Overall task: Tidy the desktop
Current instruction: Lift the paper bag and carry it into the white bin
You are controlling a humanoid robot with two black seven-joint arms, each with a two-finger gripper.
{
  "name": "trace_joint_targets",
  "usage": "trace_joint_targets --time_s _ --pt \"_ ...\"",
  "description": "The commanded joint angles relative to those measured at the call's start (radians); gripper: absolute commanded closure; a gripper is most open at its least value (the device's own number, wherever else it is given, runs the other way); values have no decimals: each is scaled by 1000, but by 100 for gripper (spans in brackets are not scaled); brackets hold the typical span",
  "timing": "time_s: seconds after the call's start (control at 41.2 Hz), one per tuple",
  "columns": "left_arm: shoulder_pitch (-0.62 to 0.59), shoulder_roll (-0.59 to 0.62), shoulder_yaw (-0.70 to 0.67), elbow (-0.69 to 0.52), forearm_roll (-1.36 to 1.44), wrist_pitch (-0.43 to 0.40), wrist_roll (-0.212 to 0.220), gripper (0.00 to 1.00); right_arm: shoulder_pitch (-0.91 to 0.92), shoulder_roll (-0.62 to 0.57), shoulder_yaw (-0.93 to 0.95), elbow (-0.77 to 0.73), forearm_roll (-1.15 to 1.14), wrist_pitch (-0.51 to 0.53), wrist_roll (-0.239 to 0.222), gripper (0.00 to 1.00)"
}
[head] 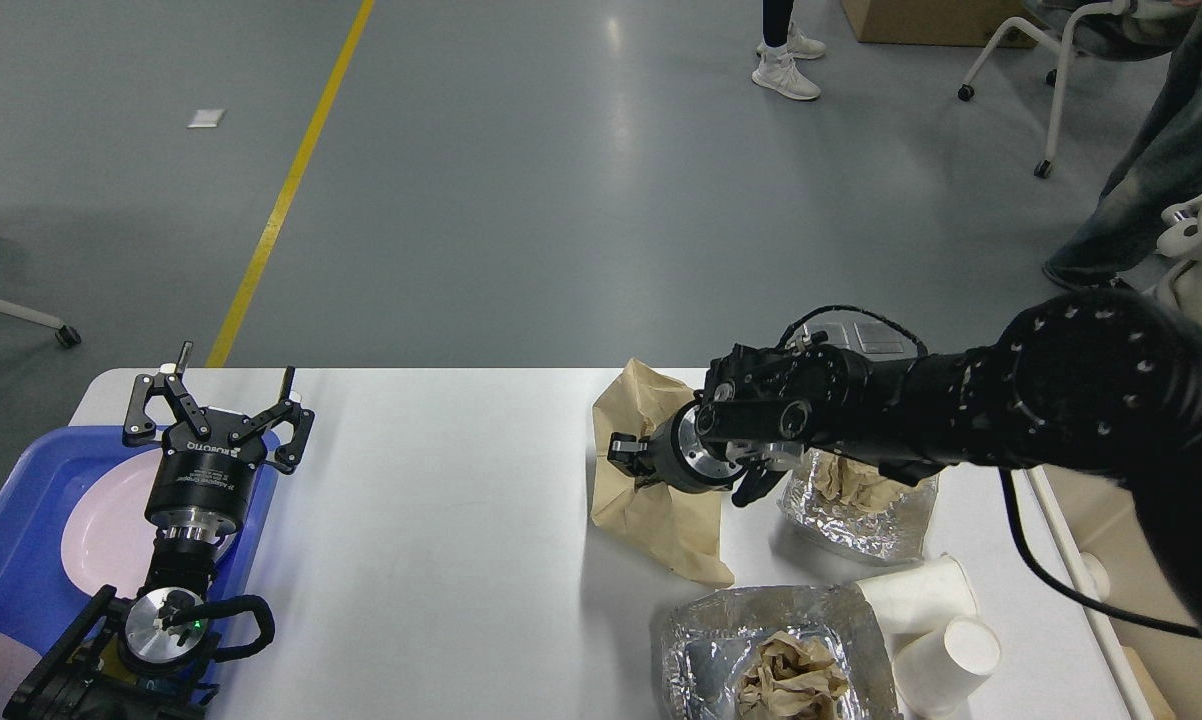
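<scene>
The white desktop (441,520) fills the lower view. My right gripper (629,458) reaches in from the right and is shut on a crumpled brown paper bag (651,520) near the table's middle. The bag's lower end hangs above the desktop. My left gripper (236,368) is open and empty, pointing away over the far edge of a blue tray (21,560) at the left. A pink plate (106,525) lies in the tray.
A foil container (861,520) with crumpled paper sits right of the bag, under my right arm. Another foil container (771,650) is at the front, with two white paper cups (936,625) beside it. A beige bin (1076,520) stands off the table's right edge. People and chairs stand beyond.
</scene>
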Motion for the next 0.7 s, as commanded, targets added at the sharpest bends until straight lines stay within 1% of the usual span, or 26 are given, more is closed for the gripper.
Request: trace_joint_targets --time_s 0.0,0.218,0.364,0.388,0.461,0.485,0.558,0.606,0.679 --pt "0 0 -1 0 0 0 0 4 177 -57 -14 100 77 93 0 100" --pt "0 0 -1 0 0 0 0 4 426 -157 -86 195 80 287 0 100" --pt "0 0 -1 0 0 -1 0 4 584 -229 -192 264 77 388 12 100" --pt "0 0 -1 0 0 0 0 4 633 -244 -230 284 77 426 15 100" --pt "0 0 -1 0 0 0 0 4 701 -266 -276 307 77 486 17 100" --pt "0 -2 1 0 0 0 0 4 743 -278 -302 319 77 524 20 100" --pt "0 0 -1 0 0 0 0 4 796 -297 -347 334 77 574 40 100" --pt "0 0 -1 0 0 0 0 4 823 -298 -390 338 77 597 64 100" --pt "0 0 -1 0 0 0 0 4 853 -297 -463 341 77 620 115 100"
